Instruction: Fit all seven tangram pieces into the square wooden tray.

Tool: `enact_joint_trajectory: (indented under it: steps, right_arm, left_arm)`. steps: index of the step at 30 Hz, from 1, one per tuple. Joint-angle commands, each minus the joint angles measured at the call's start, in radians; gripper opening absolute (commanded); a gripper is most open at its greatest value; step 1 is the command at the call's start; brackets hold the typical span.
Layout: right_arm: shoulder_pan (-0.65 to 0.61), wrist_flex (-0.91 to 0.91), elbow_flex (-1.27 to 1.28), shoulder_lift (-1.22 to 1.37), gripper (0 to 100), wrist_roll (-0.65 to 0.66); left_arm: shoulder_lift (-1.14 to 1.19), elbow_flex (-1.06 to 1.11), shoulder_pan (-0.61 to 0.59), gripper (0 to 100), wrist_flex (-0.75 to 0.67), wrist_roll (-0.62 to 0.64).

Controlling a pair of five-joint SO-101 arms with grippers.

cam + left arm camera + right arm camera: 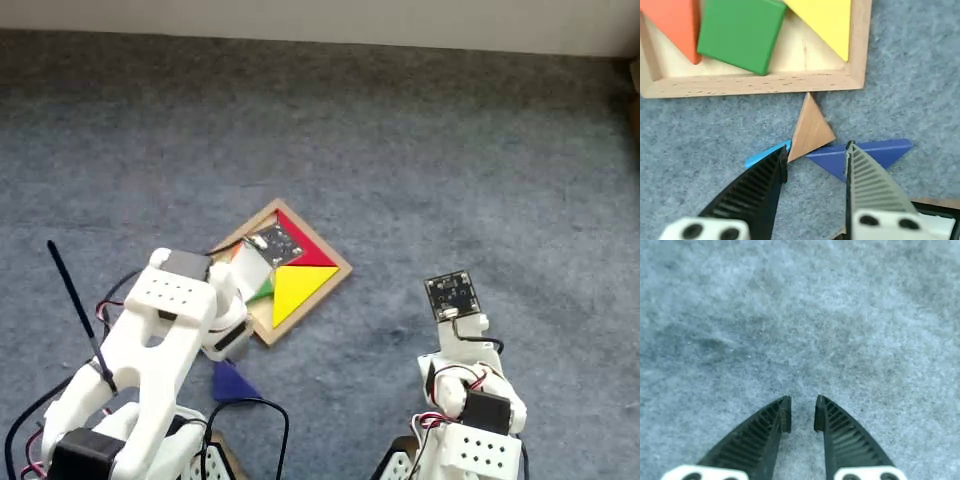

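Nearby, wooden triangle (811,129) abuts tray (755,85) and blue triangle (885,149).

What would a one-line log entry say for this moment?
left claw: open over tan triangle outside tray | right claw: slightly open above carpet | blue triangle, light-blue piece outside too

The tray (765,84) sits mid-table; at its near rim a triangle (810,131) lies between one piece (765,155) and another piece (880,150), before my left fingers (762,185).
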Motion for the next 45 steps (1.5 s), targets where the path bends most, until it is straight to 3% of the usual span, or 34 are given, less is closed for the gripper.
enact_joint_trajectory:
  steps: [1,10,19,26,32,37,45]
  right_arm:
    - [0.015,-0.019,0.065,-0.002,9.1,0.006]
    - [0.015,-0.019,0.065,-0.002,9.1,0.006]
    - [0.015,-0.019,0.065,-0.002,9.1,0.006]
    - [0.015,-0.019,0.065,-0.002,9.1,0.006]
    - [0.015,-0.019,0.065,-0.002,9.1,0.006]
    - [0.015,-0.019,0.065,-0.002,9.1,0.006]
    - [0.015,-0.019,0.065,-0.002,9.1,0.006]
  left_arm:
    - [-0.018,0.018,0.090,20,-0.011,0.038]
    - [-0.016,0.105,0.041,20,-0.149,0.038]
    - [-0.002,0.110,0.036,20,-0.164,0.038]
    - [0.254,-0.056,0.033,19,-0.117,0.040]
    - [0.417,-0.170,0.041,7,-0.066,0.038]
    - [0.417,-0.170,0.039,1,-0.068,0.048]
    - [0.252,-0.165,0.038,1,-0.046,0.086]
